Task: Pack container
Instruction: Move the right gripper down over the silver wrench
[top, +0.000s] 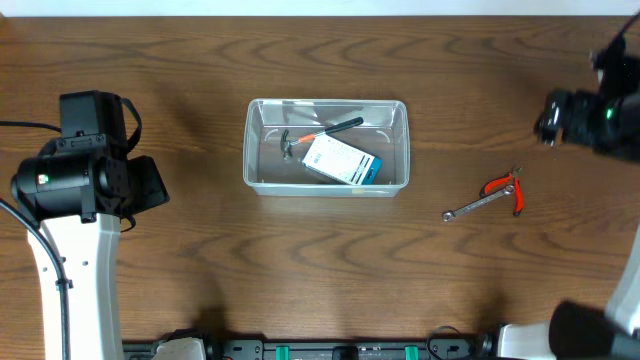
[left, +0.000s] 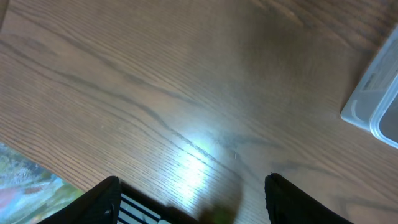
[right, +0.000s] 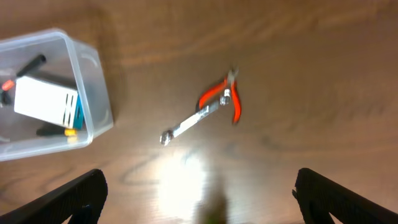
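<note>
The clear plastic container (top: 257, 160) stands mid-table and holds a small hammer (top: 292, 142) and a white-and-blue box (top: 340, 160). It also shows in the right wrist view (right: 93, 93) and its corner in the left wrist view (left: 373, 106). Orange-handled pliers (top: 503, 188) and a silver wrench (top: 473, 206) lie on the table right of the container, touching; they also show in the right wrist view, pliers (right: 219, 94) and wrench (right: 186, 124). My left gripper (left: 193, 199) is open and empty over bare wood, left of the container. My right gripper (right: 199, 199) is open and empty, above the table near the tools.
The wooden table (top: 320, 280) stretches around the container. The left arm (top: 80, 180) sits at the left side and the right arm (top: 595, 115) at the far right. A colourful patch (left: 25, 180) shows past the table's edge in the left wrist view.
</note>
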